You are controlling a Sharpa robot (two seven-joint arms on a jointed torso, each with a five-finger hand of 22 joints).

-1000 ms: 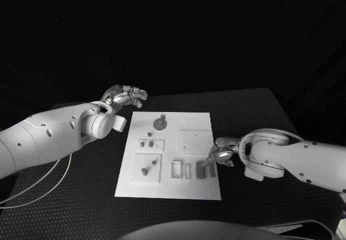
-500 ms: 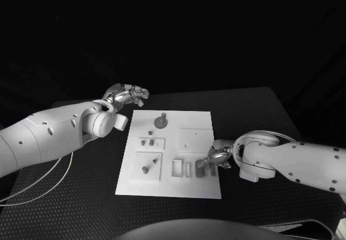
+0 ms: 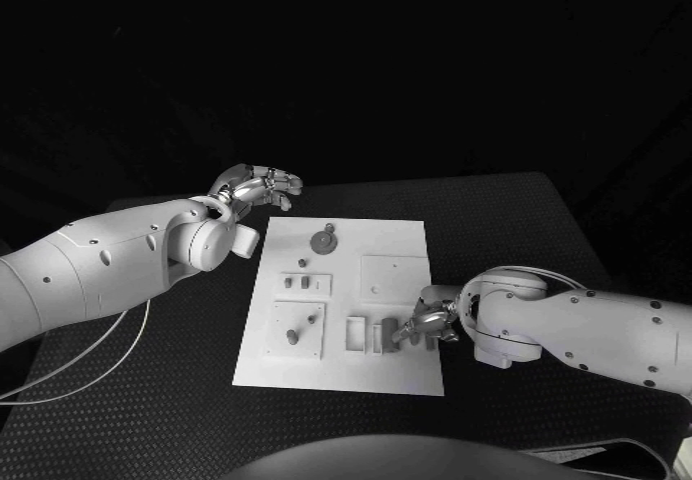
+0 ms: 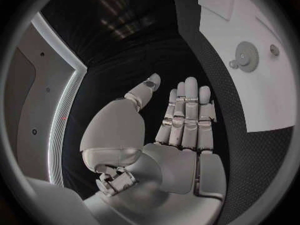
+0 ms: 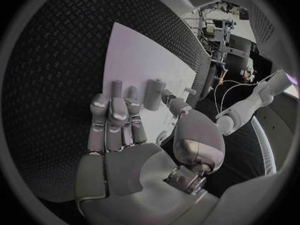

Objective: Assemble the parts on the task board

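The white task board [image 3: 392, 240] lies in the middle of the black table. On it are a grey gear [image 3: 320, 243] at the far end, small pegs [image 3: 303, 285] and upright grey parts [image 3: 392, 337] near the front. My right hand [image 3: 427, 322] reaches over the board's near right side with its fingers by those upright parts. In the right wrist view the right hand [image 5: 125, 130] has partly curled fingers, and its thumb lies beside a short cylinder [image 5: 154, 95]; nothing is clearly gripped. My left hand [image 3: 260, 186] hovers open beyond the board's far left corner, seen open-palmed as left hand [image 4: 181, 125].
A white cable [image 3: 87, 365] loops on the table under my left arm. The gear [image 4: 248, 56] and a board corner [image 4: 231, 15] lie beside my left hand. Bare black table surrounds the board on all sides.
My right hand has slid left from the board's right edge onto the board, up to the upright parts. My left hand has stayed almost still.
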